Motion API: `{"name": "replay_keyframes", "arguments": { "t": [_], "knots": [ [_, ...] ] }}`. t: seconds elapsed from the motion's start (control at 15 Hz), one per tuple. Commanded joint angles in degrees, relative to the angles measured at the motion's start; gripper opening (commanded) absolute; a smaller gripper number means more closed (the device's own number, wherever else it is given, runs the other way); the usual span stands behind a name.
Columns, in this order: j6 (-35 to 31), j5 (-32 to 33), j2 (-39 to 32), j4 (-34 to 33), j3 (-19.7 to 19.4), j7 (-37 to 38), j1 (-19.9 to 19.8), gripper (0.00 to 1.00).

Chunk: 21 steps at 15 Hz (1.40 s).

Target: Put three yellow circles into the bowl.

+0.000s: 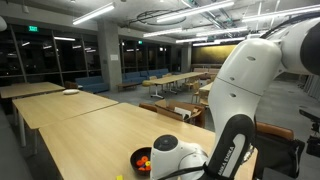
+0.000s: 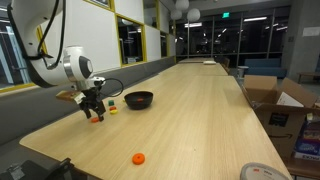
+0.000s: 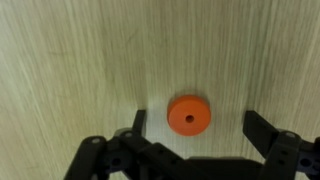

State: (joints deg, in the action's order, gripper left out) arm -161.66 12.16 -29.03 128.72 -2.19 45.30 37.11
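The gripper [image 3: 198, 128] hangs wide open over the table [image 2: 200, 110], fingers either side of one orange disc [image 3: 189, 115], not touching it. One bowl [image 2: 139, 99] sits near. One yellow circle [image 2: 113, 109] lies between gripper and bowl. A second orange disc [image 2: 138, 158] lies well apart.

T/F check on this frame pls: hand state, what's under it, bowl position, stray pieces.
1. The hand is open. True.
2. The piece between its fingers is yellow. False: it is an orange disc with a centre hole.
3. The fingers are pinching that disc. False: both stand clear of it.
4. The bowl sits on the table beside the hand, not under it. True.
5. Another orange piece lies alone nearer the table's end. True.
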Motion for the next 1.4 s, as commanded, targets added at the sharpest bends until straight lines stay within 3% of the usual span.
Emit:
{"name": "replay_keyframes", "arguments": {
  "t": [0.0,0.53,0.6,0.67,0.8,1.2,1.33],
  "knots": [
    [-0.47,-0.68,0.15,-0.61,-0.37,0.16,0.64,1.00],
    [0.18,-2.16,1.24,0.62,0.96,-0.36,-0.16,1.00],
    [0.24,-2.19,1.38,0.77,0.98,-0.35,-0.09,0.95],
    [0.33,-2.20,1.51,0.89,0.97,-0.29,0.02,0.72],
    [0.41,-2.26,1.94,1.26,0.99,-0.21,0.14,0.68],
    [1.78,-1.91,5.32,3.01,0.59,0.30,0.23,0.22],
    [2.81,-1.33,7.38,3.81,0.08,0.66,0.27,0.24]
  ]
}}
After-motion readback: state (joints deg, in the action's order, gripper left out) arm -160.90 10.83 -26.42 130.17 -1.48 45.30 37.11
